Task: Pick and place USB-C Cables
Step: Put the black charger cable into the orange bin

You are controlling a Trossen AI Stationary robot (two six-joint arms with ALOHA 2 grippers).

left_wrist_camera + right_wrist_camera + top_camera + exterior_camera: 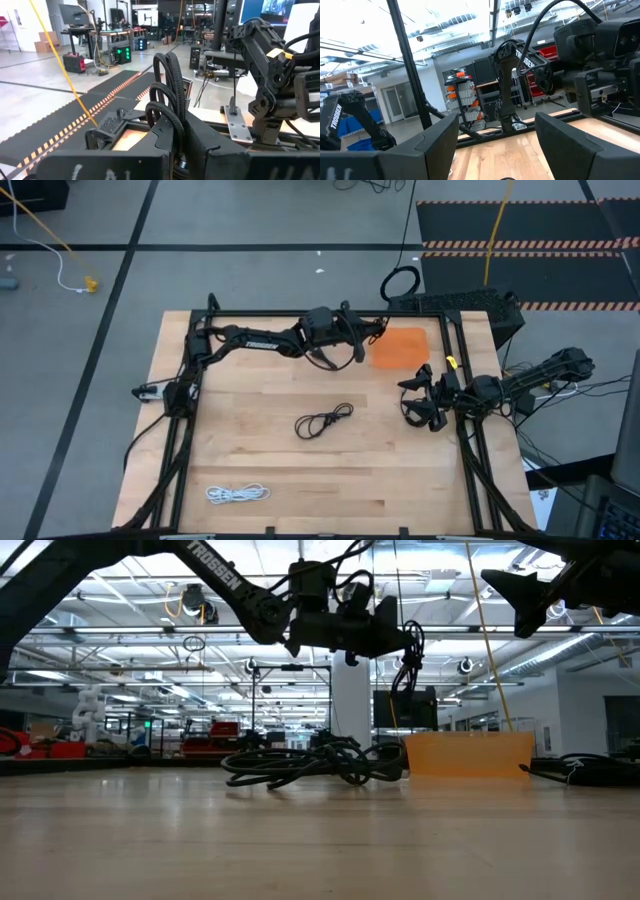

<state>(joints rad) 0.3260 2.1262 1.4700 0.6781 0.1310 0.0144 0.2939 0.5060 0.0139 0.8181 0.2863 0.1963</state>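
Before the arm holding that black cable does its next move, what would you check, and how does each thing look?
1. Left gripper gripping a black cable: ok, fingers closed on its loops.
2. Cable lifted off the table: ok.
3. Orange bin beside the left gripper: ok.
4. Cable directly above the bin: not ok, it hangs at the bin's left edge.
5. Right gripper apart from the left: ok, open, empty.
6. Cables left: not ok, another black cable and white cable remain.
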